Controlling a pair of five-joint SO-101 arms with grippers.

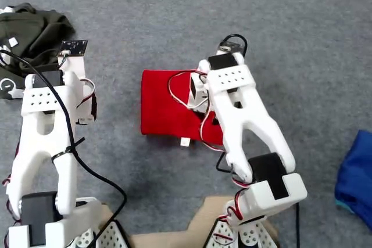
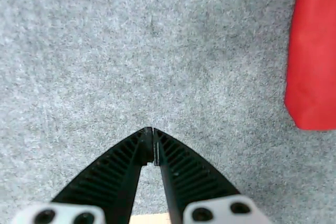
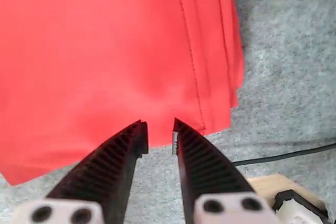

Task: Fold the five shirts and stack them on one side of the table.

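A red shirt (image 1: 165,105) lies folded into a rectangle in the middle of the grey table (image 1: 302,56). My right gripper (image 3: 159,129) hangs just above the shirt's hemmed edge (image 3: 210,51), its fingers a little open with nothing between them. The right arm (image 1: 232,97) covers the shirt's right part in the high view. My left gripper (image 2: 153,148) is shut and empty over bare grey cloth, with the red shirt (image 2: 315,51) off to one side. A dark green shirt (image 1: 29,27) lies crumpled at the far left. A blue shirt (image 1: 356,175) sits at the right edge.
The left arm (image 1: 43,126) stands between the green shirt and the red one. A black cable (image 3: 283,153) runs across the table near the right arm's wooden base (image 1: 212,213). Open grey table spreads across the far side and the right.
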